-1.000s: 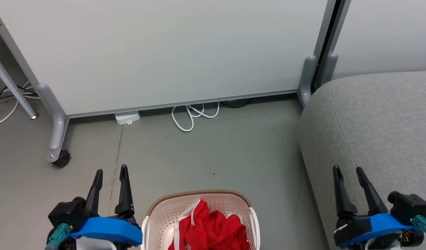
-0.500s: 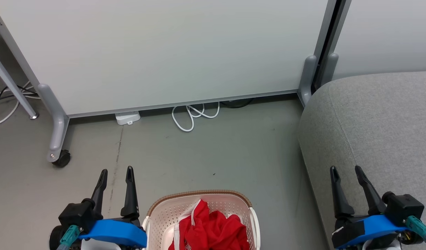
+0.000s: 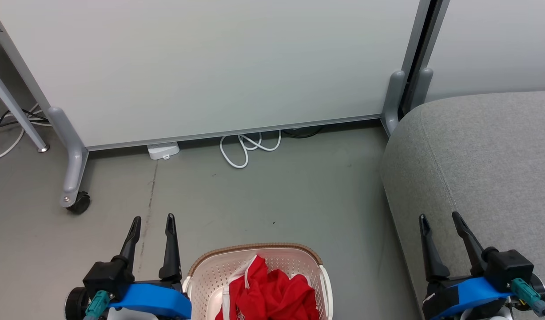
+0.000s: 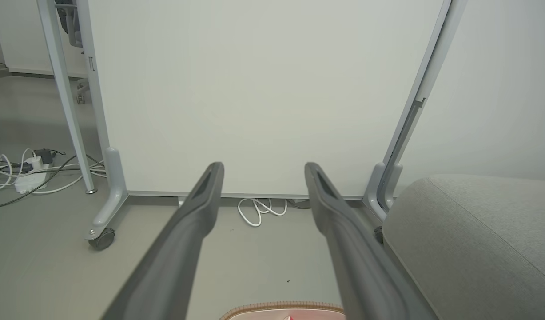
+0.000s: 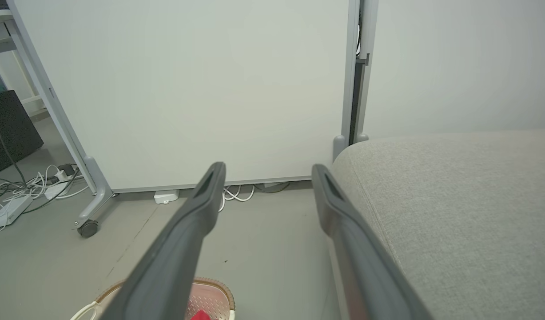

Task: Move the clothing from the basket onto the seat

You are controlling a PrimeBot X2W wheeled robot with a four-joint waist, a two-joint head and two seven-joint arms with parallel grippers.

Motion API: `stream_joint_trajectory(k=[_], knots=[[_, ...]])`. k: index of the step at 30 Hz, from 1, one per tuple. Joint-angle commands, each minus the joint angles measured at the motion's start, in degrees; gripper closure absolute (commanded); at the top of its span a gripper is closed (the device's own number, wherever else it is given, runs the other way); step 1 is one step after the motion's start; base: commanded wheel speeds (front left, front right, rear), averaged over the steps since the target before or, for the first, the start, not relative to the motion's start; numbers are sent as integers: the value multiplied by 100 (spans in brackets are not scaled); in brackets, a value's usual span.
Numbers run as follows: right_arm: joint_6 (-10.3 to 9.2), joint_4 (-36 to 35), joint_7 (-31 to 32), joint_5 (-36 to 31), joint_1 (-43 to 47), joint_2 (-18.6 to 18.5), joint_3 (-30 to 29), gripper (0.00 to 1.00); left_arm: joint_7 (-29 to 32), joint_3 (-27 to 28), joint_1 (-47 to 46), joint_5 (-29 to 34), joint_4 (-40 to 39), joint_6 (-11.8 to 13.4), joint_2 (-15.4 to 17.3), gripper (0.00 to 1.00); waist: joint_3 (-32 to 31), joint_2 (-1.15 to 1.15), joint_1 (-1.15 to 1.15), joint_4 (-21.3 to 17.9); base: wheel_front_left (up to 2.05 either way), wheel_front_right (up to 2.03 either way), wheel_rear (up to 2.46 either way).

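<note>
Where 1 basket (image 3: pixel 254 246) sits, clothing (image 3: pixel 272 293) lies inside.

bare floor (image 3: pixel 263 200) ahead — partition panel (image 3: pixel 201 66) behind, seat (image 3: pixel 485 169) flanking right

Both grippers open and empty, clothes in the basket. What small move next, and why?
Probably lower the left gripper toward the clothing in the basket: it stands open beside the basket's rim, while the right gripper, also open, is farther off by the seat.

light: bright, even | shadows: soft, faint | focus: sharp | wrist edges: bowed
</note>
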Motion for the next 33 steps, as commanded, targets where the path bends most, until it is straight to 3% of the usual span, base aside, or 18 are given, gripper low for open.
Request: stream_joint_trajectory(k=[1, 11, 33], knots=[[13, -9, -51, -98, -67, -35, 3, 0, -58, -10, -24, 89, -6, -8, -3, 0, 2, 0, 0, 1, 0, 0, 0], [14, -24, -156, -488, -79, -39, 39, 0, -152, -41, -26, 451, 1, -11, -14, 0, 47, 0, 0, 2, 0, 0, 0], [14, -37, -158, -427, -144, -37, 124, 0, -147, -11, -24, 357, 79, -13, -27, 0, 148, 0, 0, -83, 0, 0, 0]])
